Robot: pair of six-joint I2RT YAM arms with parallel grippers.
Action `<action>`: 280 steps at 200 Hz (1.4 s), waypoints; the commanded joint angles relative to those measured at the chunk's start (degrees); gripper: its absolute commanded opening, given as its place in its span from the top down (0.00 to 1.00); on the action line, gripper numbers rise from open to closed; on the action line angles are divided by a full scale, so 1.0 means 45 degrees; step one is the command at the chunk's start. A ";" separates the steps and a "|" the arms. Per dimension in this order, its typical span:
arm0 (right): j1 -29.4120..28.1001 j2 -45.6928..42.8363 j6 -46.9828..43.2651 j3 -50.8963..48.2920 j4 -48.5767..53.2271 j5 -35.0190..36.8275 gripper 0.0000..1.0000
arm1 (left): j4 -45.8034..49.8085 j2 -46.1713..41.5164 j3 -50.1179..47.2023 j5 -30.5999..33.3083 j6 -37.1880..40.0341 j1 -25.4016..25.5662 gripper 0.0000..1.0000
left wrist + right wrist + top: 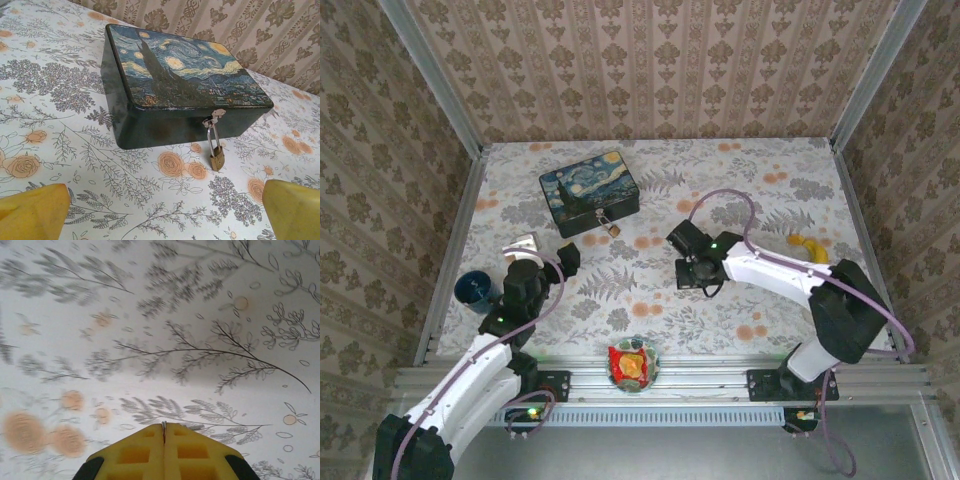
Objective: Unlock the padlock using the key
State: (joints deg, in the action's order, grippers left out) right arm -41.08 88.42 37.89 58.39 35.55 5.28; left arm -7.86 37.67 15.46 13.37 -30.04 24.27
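While the tiny brass-coloured padlock with a thin silver shackle hangs locked through the hasp on the front of the dark rectangular tin painted with a starry night sky, the task is, in my judgement, only at its beginning. The shackle is closed and no key sits in the keyhole. In the top view the padlock is at about the middle of the tin's front side, with its body down close to the flower-printed tablecloth.

The left gripper hovers near the front of the tin and is aimed at the lock. Its 2 yellow fingers are spread wide and hold nothing. The right gripper is low over bare cloth, apart from the tin and to its right, with its 2 pads pressed together. A thin bright sliver shows at the seam — it may be the key, but I cannot tell for sure.

What is left is nearly everything — to bring the key to the padlock, steady the lock, push the key in, turn it and free the shackle.
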 commanded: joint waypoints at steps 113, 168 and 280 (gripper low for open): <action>0.1663 -0.3290 0.2067 -0.1449 -0.4131 -0.3922 1.00 | -0.2981 0.0093 -0.0471 -0.2744 0.0947 -0.0120 0.00; 0.2631 -0.3443 0.3931 -0.2234 -0.6374 -0.5885 1.00 | -0.5579 0.1131 -0.0785 -0.4288 0.2988 0.0818 0.00; 0.2777 -0.3391 0.5709 -0.2847 -0.8596 -0.7212 1.00 | -1.4677 1.0209 0.0565 -0.6241 0.7841 0.4410 0.09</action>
State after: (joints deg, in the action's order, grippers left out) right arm -28.73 74.19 61.56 46.72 -0.25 -24.77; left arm -59.13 77.73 14.48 -9.32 0.36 43.05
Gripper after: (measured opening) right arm 0.062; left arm 0.948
